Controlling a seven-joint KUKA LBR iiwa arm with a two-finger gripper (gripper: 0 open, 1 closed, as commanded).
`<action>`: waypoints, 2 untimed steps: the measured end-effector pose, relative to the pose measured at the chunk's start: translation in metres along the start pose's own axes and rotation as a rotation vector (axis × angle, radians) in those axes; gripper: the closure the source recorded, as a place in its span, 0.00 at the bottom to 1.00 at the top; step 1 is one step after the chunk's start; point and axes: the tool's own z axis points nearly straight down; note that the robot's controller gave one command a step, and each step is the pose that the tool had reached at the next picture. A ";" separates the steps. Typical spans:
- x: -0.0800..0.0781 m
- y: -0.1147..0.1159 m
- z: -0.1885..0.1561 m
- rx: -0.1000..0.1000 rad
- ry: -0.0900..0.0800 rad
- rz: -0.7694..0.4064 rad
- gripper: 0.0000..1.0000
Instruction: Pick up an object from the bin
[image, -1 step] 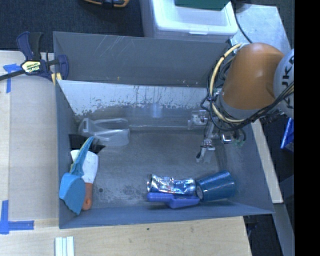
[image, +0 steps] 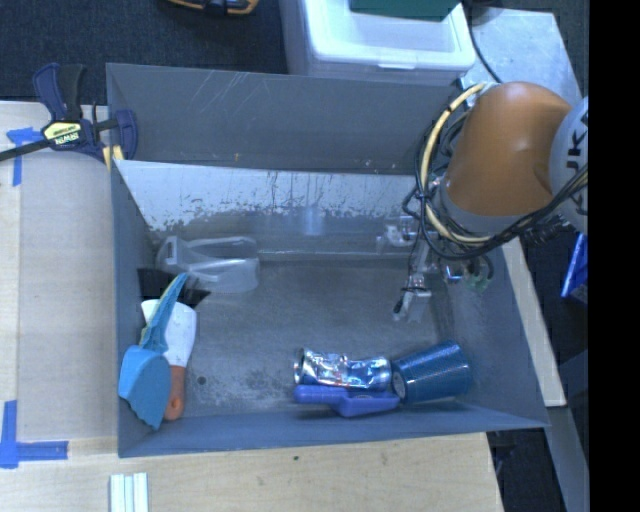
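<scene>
The arm comes into the grey metal bin (image: 300, 120) from the right, with a big round orange cover (image: 505, 150) on its wrist and black and yellow cables (image: 437, 205) looping beside it. Below the cover the jaws hang over a bare bit of the bin floor in the right half of the bin. They look small and silvery grey from here, and I cannot tell if they are apart or together. The thing nearest to them is a blue cup (image: 435, 372) - it lies on its side by the front wall, on the right, a little way in front of the jaws and not touching them. Just left of the cup, touching it, is a crumpled shiny silver and blue drink can. A flat blue piece (image: 345, 402) lies along the front of the can, right against the front wall. Far over on the left there is a small heap - a blue brush or scoop with a long handle, a white thing (image: 180, 335) leaning on it, and an orange bit (image: 175, 406) poking out at the bottom. Behind that heap, near the back wall, a clear plastic cup (image: 212, 262) lies on its side, well apart from the jaws.
</scene>
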 end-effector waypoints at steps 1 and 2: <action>0.043 0.021 0.094 0.000 -0.002 -0.253 0.00; 0.060 0.022 0.061 0.003 -0.010 -0.281 0.00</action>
